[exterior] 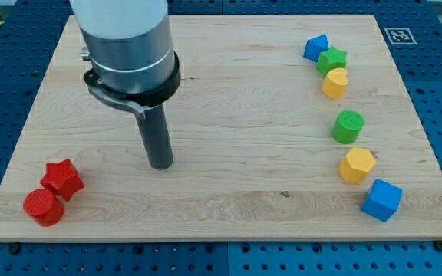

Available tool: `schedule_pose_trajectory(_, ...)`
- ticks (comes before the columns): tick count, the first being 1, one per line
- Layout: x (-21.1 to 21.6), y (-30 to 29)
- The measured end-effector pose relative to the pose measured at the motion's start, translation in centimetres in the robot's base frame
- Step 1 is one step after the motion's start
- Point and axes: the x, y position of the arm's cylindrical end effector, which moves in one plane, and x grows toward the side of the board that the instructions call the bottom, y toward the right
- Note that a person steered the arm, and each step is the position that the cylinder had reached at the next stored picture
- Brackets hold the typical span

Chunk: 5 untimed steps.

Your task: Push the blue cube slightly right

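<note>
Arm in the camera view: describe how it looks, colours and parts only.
The arm is a broad cylinder, pale grey at the top and darker metallic grey below, with a thin light band between. A black ring clamp circles its base. From it a straight dark grey rod runs down to my tip, blunt and round. No cables or markings show.
</note>
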Motion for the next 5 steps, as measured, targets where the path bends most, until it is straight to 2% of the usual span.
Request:
schedule_pose_trajectory(2,0.2,0.5)
schedule_pose_trajectory(3,1.0,4.8)
schedule_pose_trajectory(5,4.9,17.4)
